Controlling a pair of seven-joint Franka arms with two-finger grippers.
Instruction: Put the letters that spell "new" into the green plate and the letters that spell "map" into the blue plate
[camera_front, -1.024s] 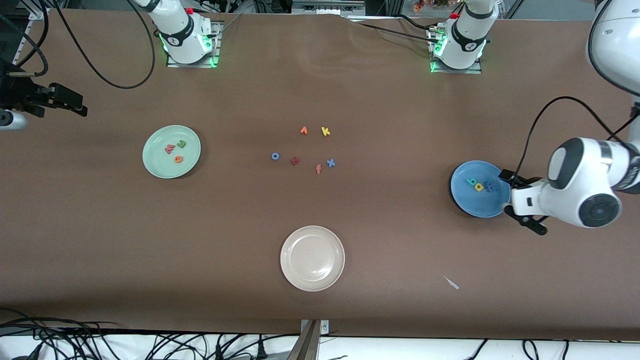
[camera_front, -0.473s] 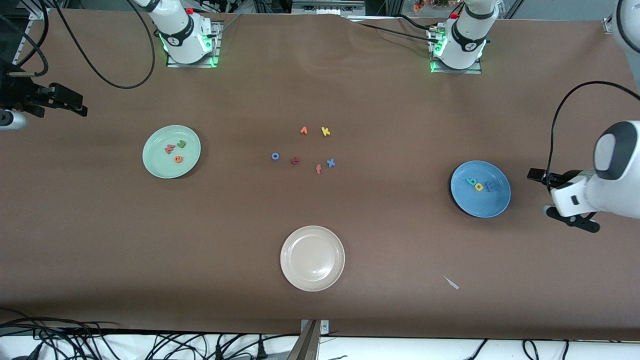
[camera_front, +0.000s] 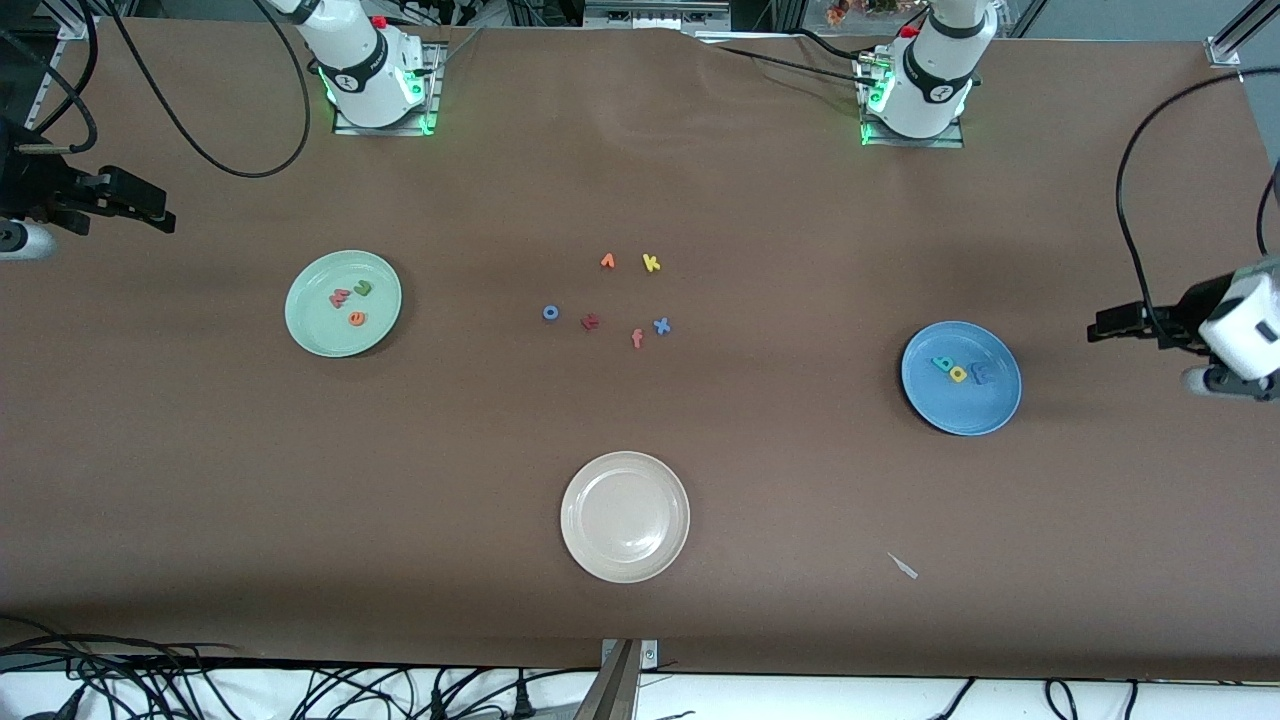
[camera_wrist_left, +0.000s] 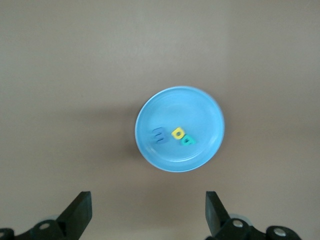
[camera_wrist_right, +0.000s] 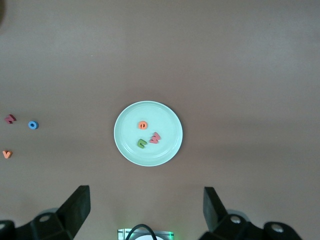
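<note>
Brown table (camera_front: 760, 480) carries three plates. The green plate (camera_front: 315, 330), toward the right arm's end, holds the letters that spell "new" (camera_front: 351, 299). The blue plate (camera_front: 975, 415), toward the left arm's end, holds the letters that spell "map" (camera_front: 960, 371). A cream plate (camera_front: 625, 560) lies nearest the camera. Both grippers, left (camera_wrist_left: 149, 212) and right (camera_wrist_right: 146, 210), hang spread wide, empty, above the table's ends.

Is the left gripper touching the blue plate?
Apart. The front view shows the left gripper open, toward the left arm's end of the table, with bare tabletop between it and the blue plate.
</note>
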